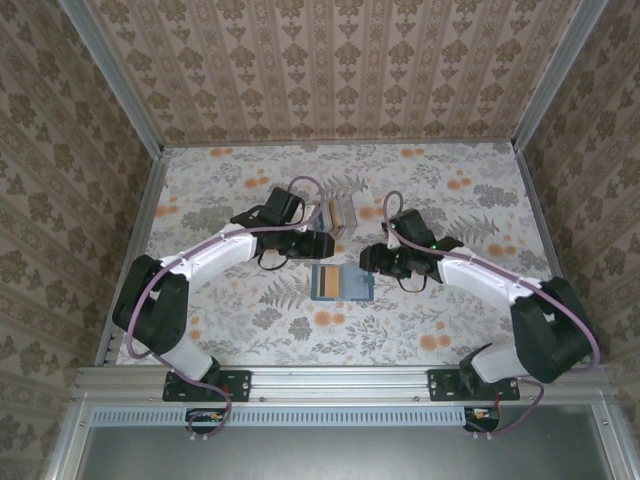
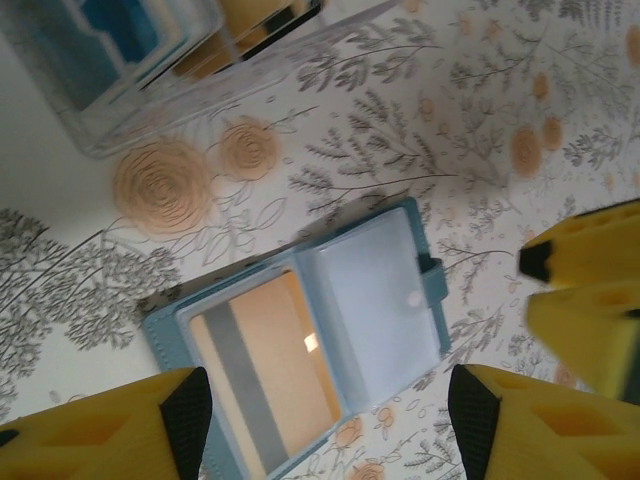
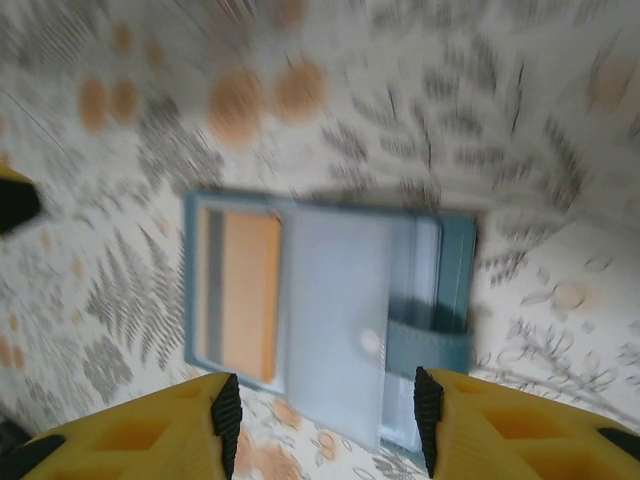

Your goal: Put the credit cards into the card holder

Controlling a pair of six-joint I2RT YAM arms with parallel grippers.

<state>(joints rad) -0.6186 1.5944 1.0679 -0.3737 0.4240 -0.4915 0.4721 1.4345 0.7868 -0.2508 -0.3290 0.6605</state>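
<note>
leftmost, the left gripper hangs over the floral table, its yellow, black-tipped fingers spread wide with nothing pinched between them. just beyond it, toward the far side of the table, stands a clear plastic box; a blue card and some tan card edges show through its walls. near the middle of the table, between the two arms, the card holder lies flat and opened out. a yellow-tan card with a grey stripe sits in its left-hand pocket, behind a clear window. its right-hand half shows a pale clear pocket, and a teal strap with a snap folds over its right edge. to the right, the right gripper hovers by the card holder's far right corner, its claw parted about as wide as the wallet's right half and empty. the right wrist view is blurred, so i cannot tell whether its fingertips touch the wallet.
</note>
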